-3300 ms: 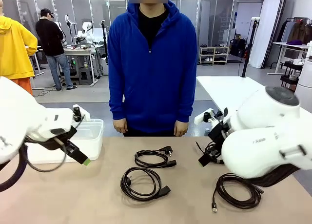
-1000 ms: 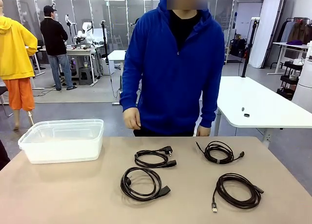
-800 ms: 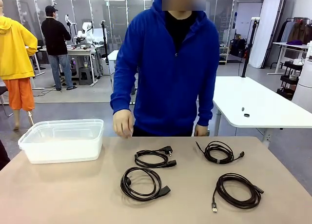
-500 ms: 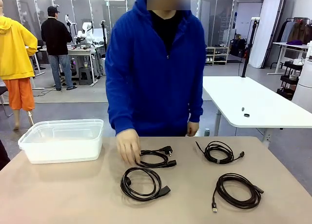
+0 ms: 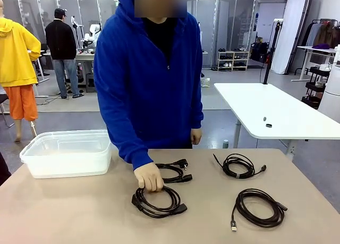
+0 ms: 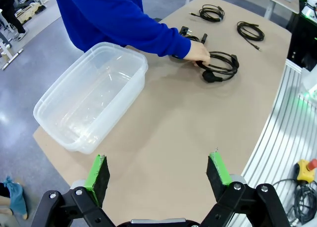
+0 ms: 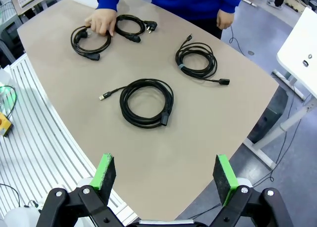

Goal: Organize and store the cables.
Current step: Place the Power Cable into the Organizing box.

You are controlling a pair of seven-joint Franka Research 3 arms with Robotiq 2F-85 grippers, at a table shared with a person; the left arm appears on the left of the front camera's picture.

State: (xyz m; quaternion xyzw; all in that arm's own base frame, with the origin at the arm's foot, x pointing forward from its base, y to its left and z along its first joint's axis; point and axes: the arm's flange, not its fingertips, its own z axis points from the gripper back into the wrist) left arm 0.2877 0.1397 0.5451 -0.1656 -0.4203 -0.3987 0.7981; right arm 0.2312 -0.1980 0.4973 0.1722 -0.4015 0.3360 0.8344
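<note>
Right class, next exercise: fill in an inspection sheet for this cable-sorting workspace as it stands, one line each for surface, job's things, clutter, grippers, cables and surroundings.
surface: tan table, bare between items.
job's things: four black coils lie apart. The person's hand grips the near-left coil. The far-left coil, far-right coil and near-right coil are untouched. The clear bin at the left is empty.
clutter: nothing seen.
grippers: left gripper open, above the table; right gripper open, high above the coils; both empty.
cables: grey leads lie off the table by a yellow box.
surroundings: person in blue leans in from the far side; white table behind.
</note>
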